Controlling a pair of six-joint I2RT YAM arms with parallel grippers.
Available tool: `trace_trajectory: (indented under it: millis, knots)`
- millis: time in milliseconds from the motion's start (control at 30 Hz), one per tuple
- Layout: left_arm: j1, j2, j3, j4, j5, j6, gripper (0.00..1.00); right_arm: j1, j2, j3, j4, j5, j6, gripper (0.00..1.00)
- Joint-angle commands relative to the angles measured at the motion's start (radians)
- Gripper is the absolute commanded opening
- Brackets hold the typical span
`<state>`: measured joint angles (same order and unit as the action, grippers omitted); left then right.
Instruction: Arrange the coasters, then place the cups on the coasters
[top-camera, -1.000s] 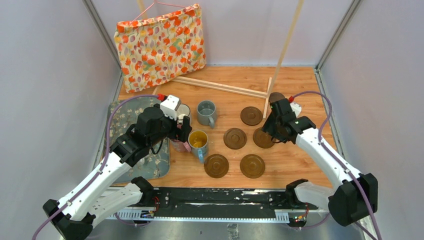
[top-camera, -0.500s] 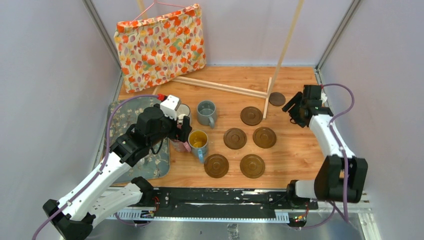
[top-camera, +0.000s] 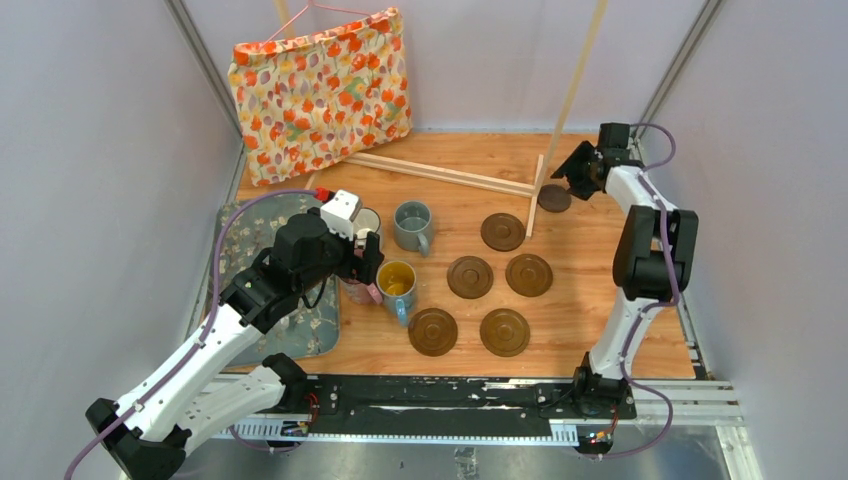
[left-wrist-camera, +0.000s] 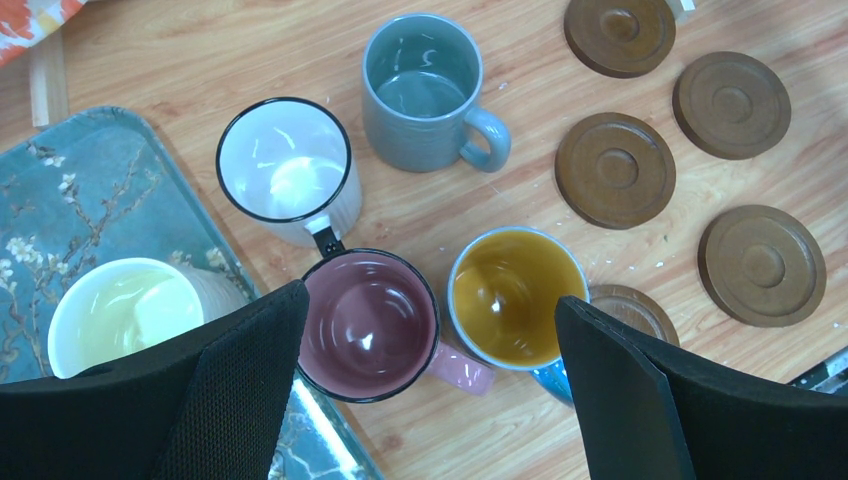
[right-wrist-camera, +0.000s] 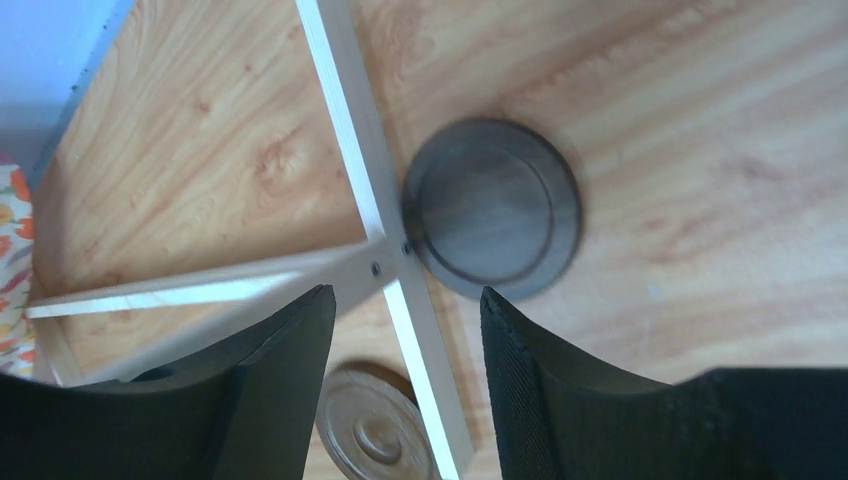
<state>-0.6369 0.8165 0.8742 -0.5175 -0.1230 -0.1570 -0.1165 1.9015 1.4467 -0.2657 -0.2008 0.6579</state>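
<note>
Looking down on a wooden tabletop, the far left shows a grey-blue rectangular tray printed with pale blossom branches (top-camera: 238, 240), and a cream ceramic mug (left-wrist-camera: 120, 310) sits on it. The left gripper (left-wrist-camera: 430, 300) hangs over the tray's right edge with its two black fingers spread wide and nothing between them. Directly below that gap stand a pink mug with a dark rim (left-wrist-camera: 370, 325) and a blue mug with a yellow inside (left-wrist-camera: 515, 295), so it seems poised to come down on one of them. A white mug with a dark rim (left-wrist-camera: 285, 165) and a grey-blue mug (left-wrist-camera: 425, 90) stand just behind. Only five mugs can be seen, and none is on a coaster.

Right of the mugs, five round dark-brown grooved coasters (top-camera: 470, 277) lie flat on the bare wood in a loose cluster, apart from one another. The spacing looks meant to give each cup its own spot. The nearest of them lies just beside the blue mug.

Further right and toward the back, a frame of thin pale wooden strips (top-camera: 440, 172) rests on the table. The sixth coaster (right-wrist-camera: 492, 208) lies against one strip, well apart from the cluster. The right gripper (right-wrist-camera: 405, 300) hovers over it with fingers parted and holding nothing, likely to fetch this stray. The strip against the coaster's edge may crowd one finger.
</note>
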Motion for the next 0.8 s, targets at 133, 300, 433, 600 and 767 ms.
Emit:
trace_trajectory:
  millis: [133,300,433,600,767]
  knots:
    - [0.006,0.008,-0.007,0.007,-0.003,0.002,1.0,-0.02,0.182,0.195,-0.044,-0.075,0.031,0.39]
    - [0.006,0.009,-0.007,0.007,-0.004,0.002,1.0,-0.016,0.241,0.227,-0.089,-0.051,0.019,0.16]
    - [0.005,0.017,-0.006,0.007,-0.003,0.002,1.0,-0.009,0.258,0.218,-0.134,0.0,-0.002,0.07]
    - [0.006,0.018,-0.007,0.007,-0.005,0.002,1.0,0.002,0.245,0.156,-0.169,0.083,-0.013,0.0]
    - [0.006,0.02,-0.007,0.006,-0.007,0.002,1.0,0.008,0.197,0.084,-0.202,0.196,-0.02,0.0]
